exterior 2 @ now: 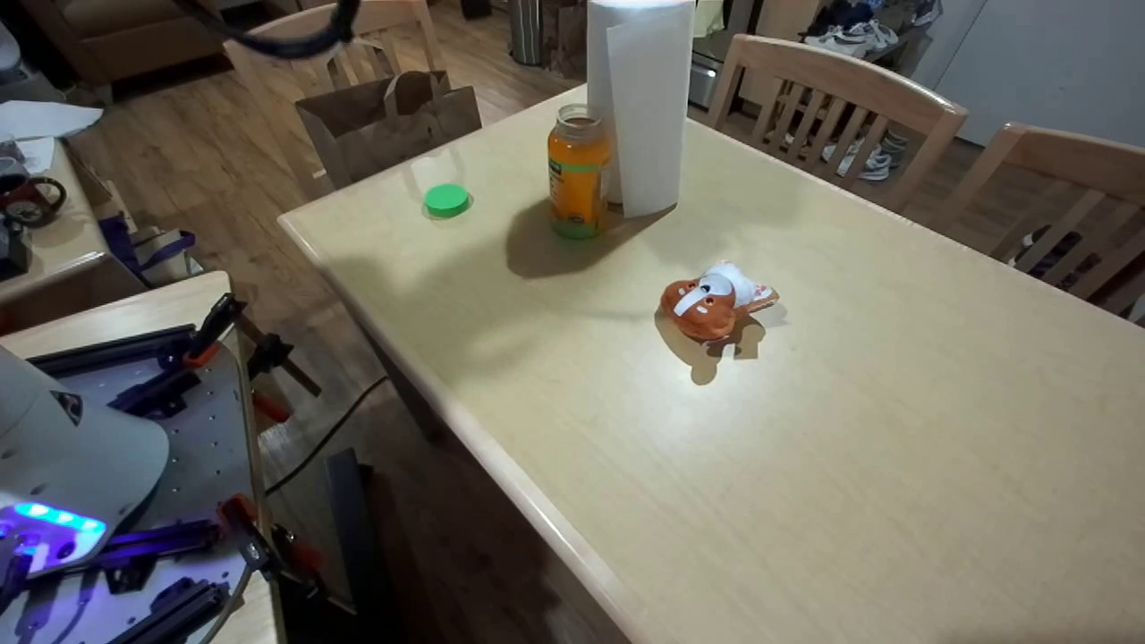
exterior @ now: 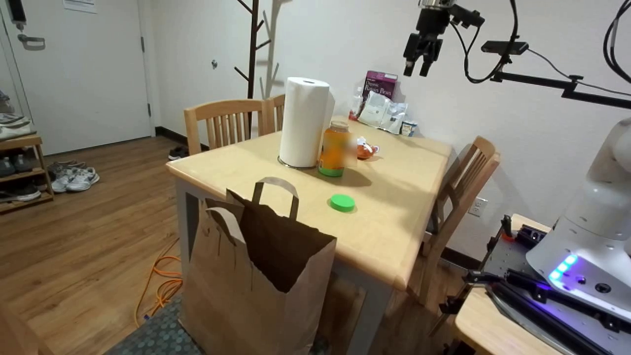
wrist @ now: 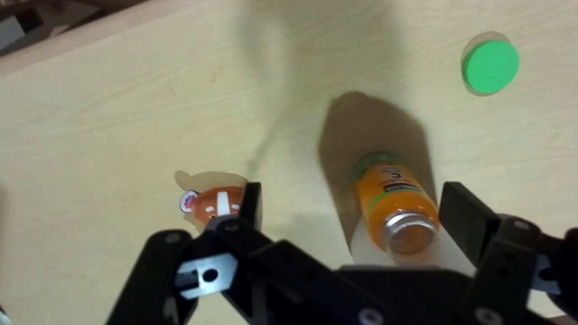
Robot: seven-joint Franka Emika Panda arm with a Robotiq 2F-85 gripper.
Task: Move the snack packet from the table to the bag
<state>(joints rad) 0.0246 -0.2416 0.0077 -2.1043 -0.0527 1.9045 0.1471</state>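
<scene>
Beside the table (exterior: 379, 231), gaping paper bag (exterior: 251, 305), bottom hidden, tool (exterior: 416, 69) above, fingers apart.

Purple box (exterior: 380, 84), below-left of tool (exterior: 417, 70) in an exterior view: "Organic Raisin Bran" | orange bottle (wrist: 397, 203), seen in tool's gap, wrist view: label print too blurred to read

Your tool (exterior: 416, 69) hangs high, pointing down, its jaws standing apart. In the foreground you have the bag (exterior: 256, 305), upright on a patterned seat (exterior: 157, 333) beside the worktop (exterior: 389, 227), mouth gaping. On the worktop you see a green lid (exterior: 342, 202) near the bag, an orange bottle (exterior: 333, 153) (partly blurred) just beside a paper towel roll (exterior: 303, 123), a small reddish-orange item (exterior: 367, 151) beyond the bottle, and, at the far end, white pouches (exterior: 375, 109) before a purple box (exterior: 380, 81).
</scene>
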